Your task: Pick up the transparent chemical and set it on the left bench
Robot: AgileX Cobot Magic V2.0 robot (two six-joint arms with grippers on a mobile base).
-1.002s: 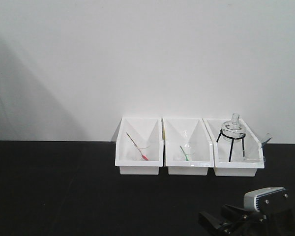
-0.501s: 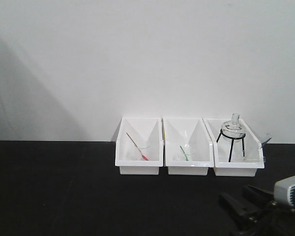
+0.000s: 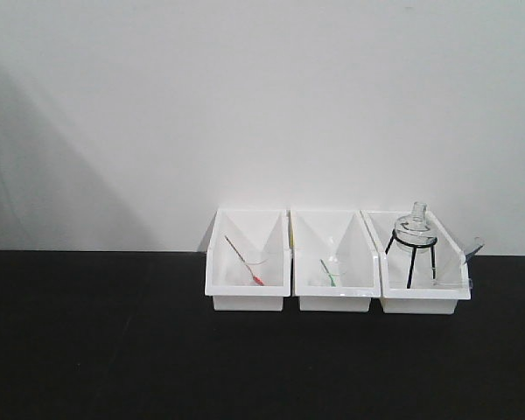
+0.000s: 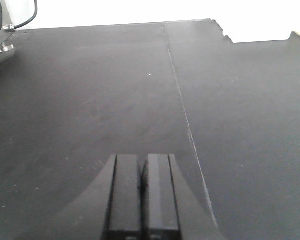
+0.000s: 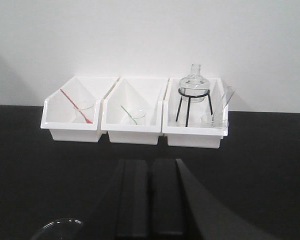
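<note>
Now that the right arm has dropped out of the front view, we note both sets of fingers point(image 5: 150, 197) pressed together, empty — the left point(image 4: 142, 192) over bare black table point(image 4: 90, 100). The clear beaker point(image 5: 210, 120) sits in the right bin point(image 5: 195, 136), beside the flask point(image 5: 194, 82) — another clear vessel already set down on the bench.

Three white bins point(image 3: 337, 302) side by side; flask point(image 3: 414, 233) on tripod point(image 3: 411, 259)

Open black bench point(image 3: 96, 350) fronts three white bins point(image 3: 336, 262).
</note>
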